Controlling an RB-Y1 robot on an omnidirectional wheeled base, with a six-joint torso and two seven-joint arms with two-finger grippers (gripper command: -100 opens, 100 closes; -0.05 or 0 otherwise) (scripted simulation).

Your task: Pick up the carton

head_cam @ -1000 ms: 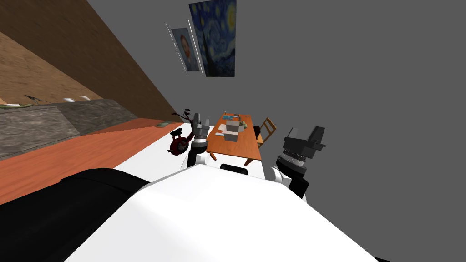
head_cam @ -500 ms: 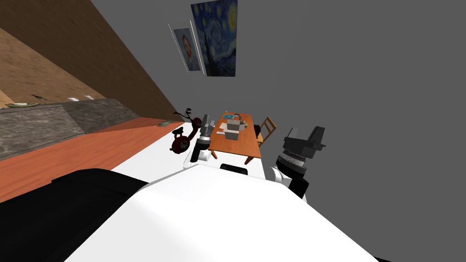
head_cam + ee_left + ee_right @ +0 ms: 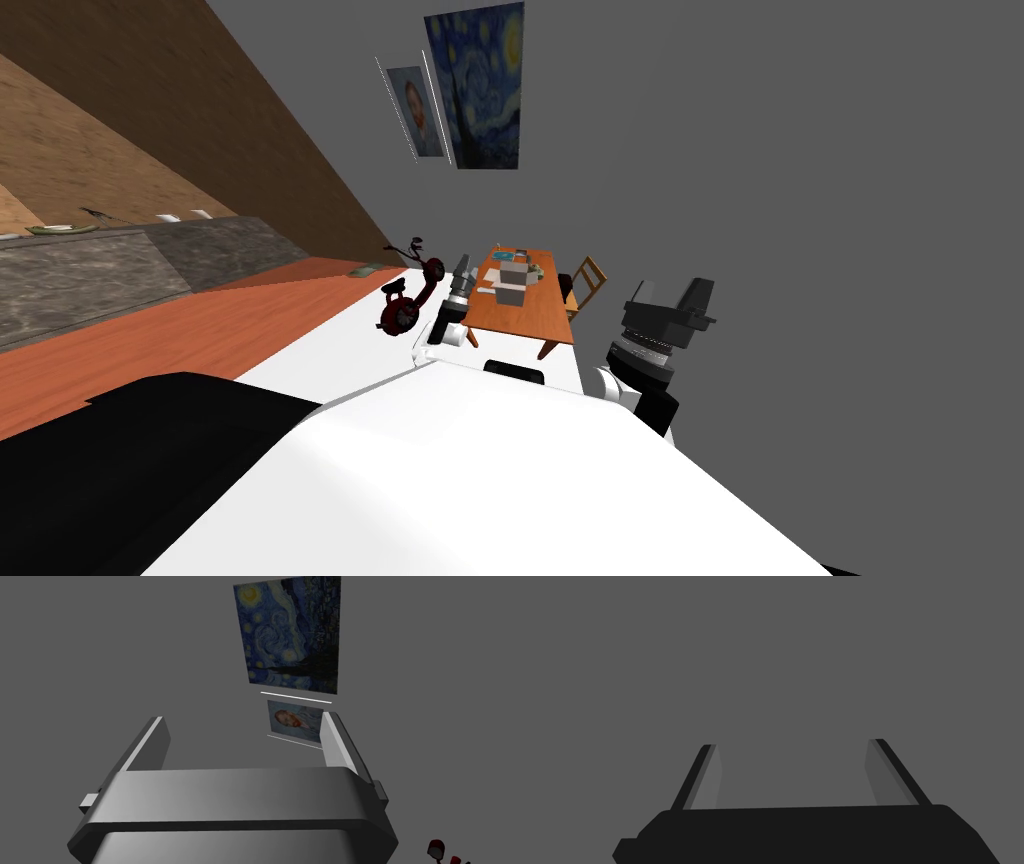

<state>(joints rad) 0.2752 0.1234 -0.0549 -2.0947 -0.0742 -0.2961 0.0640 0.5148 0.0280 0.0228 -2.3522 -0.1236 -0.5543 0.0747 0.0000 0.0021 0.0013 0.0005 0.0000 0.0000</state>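
Note:
The carton [image 3: 511, 288] is a pale grey box standing near the middle of an orange wooden table [image 3: 525, 322] ahead of me, with several small things behind it. My left gripper [image 3: 462, 266] is raised at the table's left edge, a little short of the carton and apart from it. In the left wrist view the left gripper [image 3: 242, 717] is open with nothing between its fingers and points above the table. My right gripper [image 3: 792, 743] is open and empty, held up off the table's near right corner.
A red bike [image 3: 405, 295] stands just left of the table and my left arm. A wooden chair [image 3: 586, 285] is at the table's right side. A grey stone counter [image 3: 120, 270] runs along the left wall. Two paintings [image 3: 476, 85] hang beyond the table.
My left arm has swung right, from beside the bike to the table's left edge, and its gripper has turned. The head view has shifted slightly. The right arm has not moved.

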